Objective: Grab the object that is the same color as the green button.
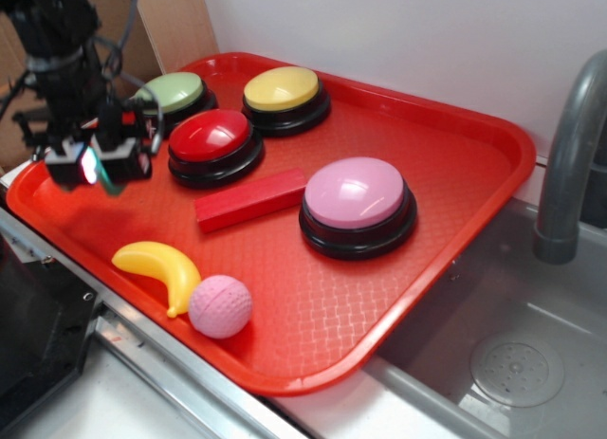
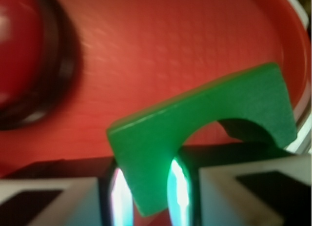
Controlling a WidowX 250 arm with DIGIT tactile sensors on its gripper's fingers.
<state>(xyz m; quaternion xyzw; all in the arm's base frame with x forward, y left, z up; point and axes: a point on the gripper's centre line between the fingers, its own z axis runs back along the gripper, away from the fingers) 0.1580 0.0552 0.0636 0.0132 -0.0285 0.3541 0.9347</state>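
My gripper (image 1: 98,166) hangs over the left part of the red tray (image 1: 446,268), left of the red button. In the wrist view my gripper (image 2: 148,192) is shut on one leg of the dark-green arch block (image 2: 195,123), which tilts up to the right, lifted off the tray. In the exterior view only a sliver of green (image 1: 104,180) shows between the fingers. The pale green button (image 1: 175,93) on its black base sits at the tray's far left corner, behind the gripper.
On the tray: red button (image 1: 213,140), yellow button (image 1: 283,90), pink button (image 1: 357,197), red bar block (image 1: 251,199), yellow banana (image 1: 161,268), pink ball (image 1: 220,306). A grey tap (image 1: 569,145) and sink (image 1: 512,363) lie to the right. The red button (image 2: 19,55) fills the wrist view's left.
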